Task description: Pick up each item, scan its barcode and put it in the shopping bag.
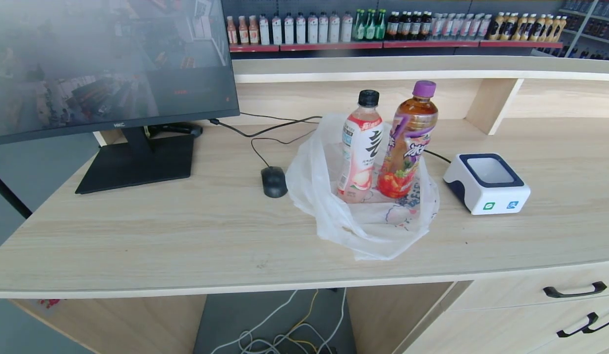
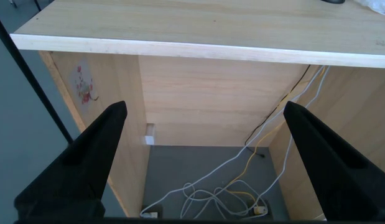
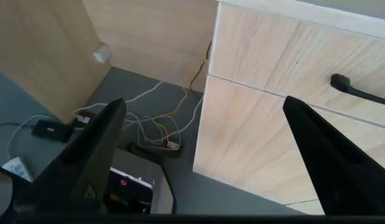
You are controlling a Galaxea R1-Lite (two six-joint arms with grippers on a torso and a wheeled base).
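Pink bottle [image 1: 361, 147] and purple-capped bottle [image 1: 407, 142] stand upright in the shopping bag [image 1: 329, 206], up and ahead of the left tool [image 2: 201, 106] and right tool [image 3: 203, 99], both wide open, empty, below the counter [image 1: 186, 231]; right likely nearer.

The counter [image 1: 161, 236] is lying open from 6 to 8 o'clock of the shopping bag [image 1: 329, 216]. A computer mouse [image 1: 274, 181] is sitting just beside the bag at 9 o'clock. The barcode scanner [image 1: 486, 183] is crowding 3 o'clock, and the monitor [image 1: 107, 64] is walling off 10 o'clock. A raised ledge [image 1: 422, 69] is running across 12 o'clock. The pink bottle [image 1: 360, 147] and the purple-capped bottle [image 1: 407, 142] are standing upright side by side, taking up the bag's inside.
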